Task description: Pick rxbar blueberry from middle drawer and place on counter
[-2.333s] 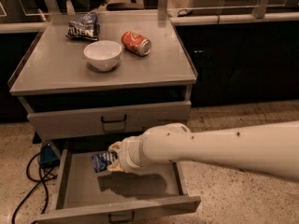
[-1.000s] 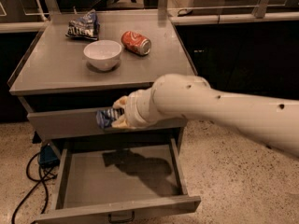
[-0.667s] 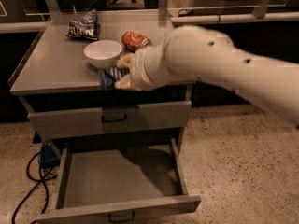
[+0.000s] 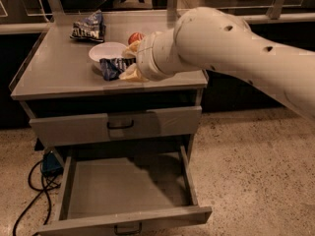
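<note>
Thick white arm (image 4: 236,48) enters from the right edge and reaches left, roughly level, over the counter (image 4: 59,75). Its wrist ends in the gripper (image 4: 127,61) above the counter's front half. The two tan fingers (image 4: 131,73) are pinched on the rxbar blueberry (image 4: 112,67), one above it and one below, with the bar sticking out to the gripper's left. The bar doesn't touch the countertop. White bowl (image 4: 104,50) is just behind the bar, its near side covered by it. Red can (image 4: 136,37) is behind the gripper, mostly hidden by the wrist. Chip bag (image 4: 88,27) is farther back-left. Closed upper drawer front (image 4: 118,126) sits below the gripper. Middle drawer (image 4: 128,186) is pulled open well below, its front handle cut off by the bottom edge. Cables (image 4: 29,191) are on the floor, lower left.
</note>
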Controlling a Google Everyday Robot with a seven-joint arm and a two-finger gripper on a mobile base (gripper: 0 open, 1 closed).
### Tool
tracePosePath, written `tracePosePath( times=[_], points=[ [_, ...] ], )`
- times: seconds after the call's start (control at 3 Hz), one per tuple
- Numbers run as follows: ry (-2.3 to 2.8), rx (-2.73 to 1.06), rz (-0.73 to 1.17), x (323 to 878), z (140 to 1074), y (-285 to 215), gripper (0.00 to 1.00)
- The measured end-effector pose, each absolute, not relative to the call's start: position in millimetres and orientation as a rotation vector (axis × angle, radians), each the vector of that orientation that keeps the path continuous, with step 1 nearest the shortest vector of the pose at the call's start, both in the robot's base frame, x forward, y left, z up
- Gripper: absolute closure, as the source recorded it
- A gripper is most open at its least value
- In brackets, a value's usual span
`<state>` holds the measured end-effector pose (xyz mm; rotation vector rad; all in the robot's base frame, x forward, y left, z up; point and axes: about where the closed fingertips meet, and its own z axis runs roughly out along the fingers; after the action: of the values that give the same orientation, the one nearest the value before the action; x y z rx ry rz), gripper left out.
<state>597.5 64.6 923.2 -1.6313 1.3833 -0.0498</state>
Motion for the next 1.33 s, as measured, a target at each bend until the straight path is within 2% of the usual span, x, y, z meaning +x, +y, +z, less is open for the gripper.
tracePosePath(
  times=[0.67, 1.0, 1.33],
  points=[
    [1.499, -1.683, -0.207, 672.2, 973.2, 31.5, 1.0],
    [1.55, -1.786, -0.252, 718.0, 971.9, 39.5, 1.0],
    [1.601, -1.905, -0.209, 745.4, 959.6, 56.0, 1.0]
  ],
)
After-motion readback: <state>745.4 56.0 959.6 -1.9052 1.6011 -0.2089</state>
